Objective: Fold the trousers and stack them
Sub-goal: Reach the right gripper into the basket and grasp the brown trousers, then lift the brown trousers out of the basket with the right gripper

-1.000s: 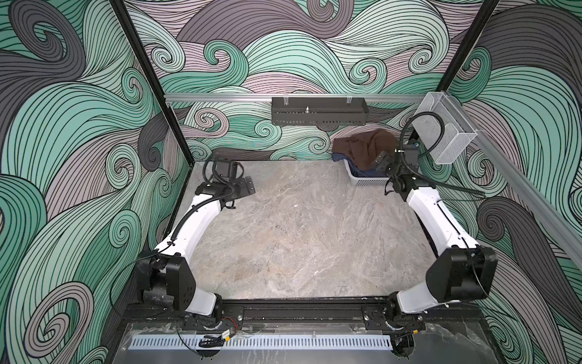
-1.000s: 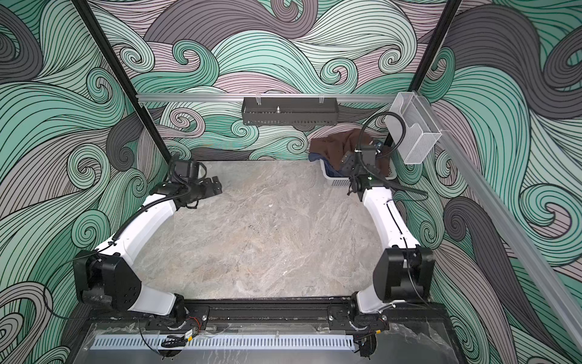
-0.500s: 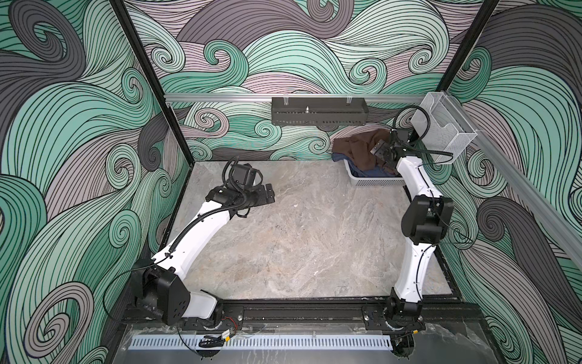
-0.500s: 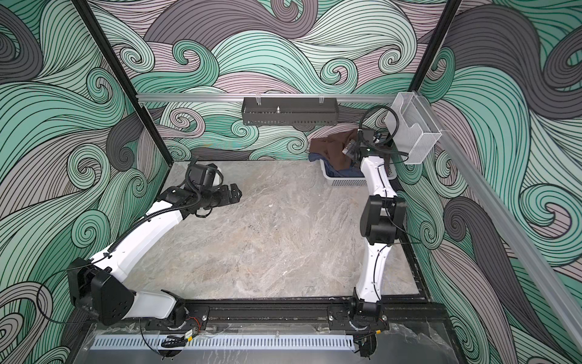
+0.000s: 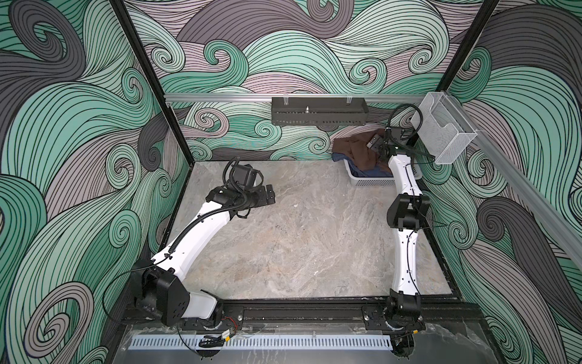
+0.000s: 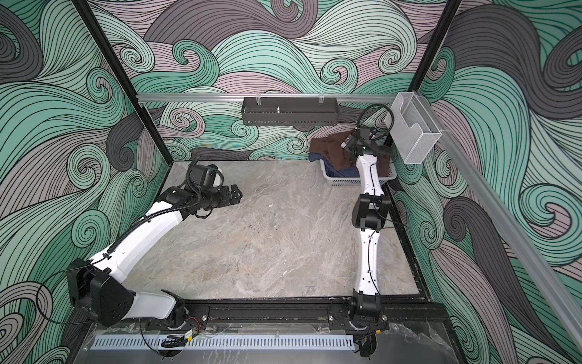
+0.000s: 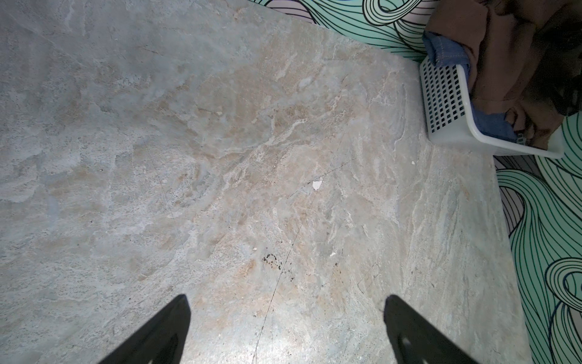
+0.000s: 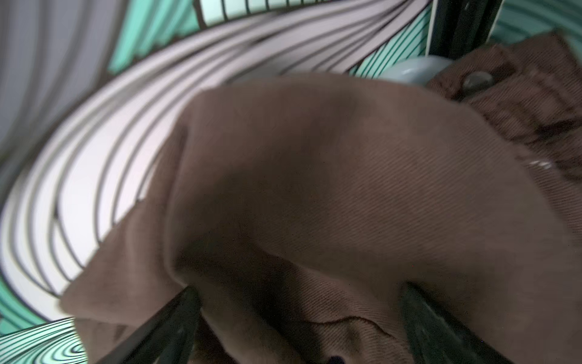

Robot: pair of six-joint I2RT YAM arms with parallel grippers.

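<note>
Trousers (image 5: 357, 154), brown and crumpled, heaped in the white basket (image 5: 371, 182) at the far right corner of the table (image 5: 299, 239), lying over a navy garment (image 5: 374, 172) and spilling over the basket's edge. Your right gripper (image 5: 375, 144) hangs just above the heap. Its jaws are wide apart, with brown cloth showing between them and nothing pinched. Your left gripper (image 5: 269, 196) hovers over bare table, well apart from the basket, jaws likewise apart and empty.

Judged risks:
- If you close too deep, you may catch the navy cloth along with the brown and drag both out.
- If you pinch only a thin surface fold, the soft cloth may slip free on the lift.
- If you pull sideways, a snagged leg could tip or slide the light basket.
</note>
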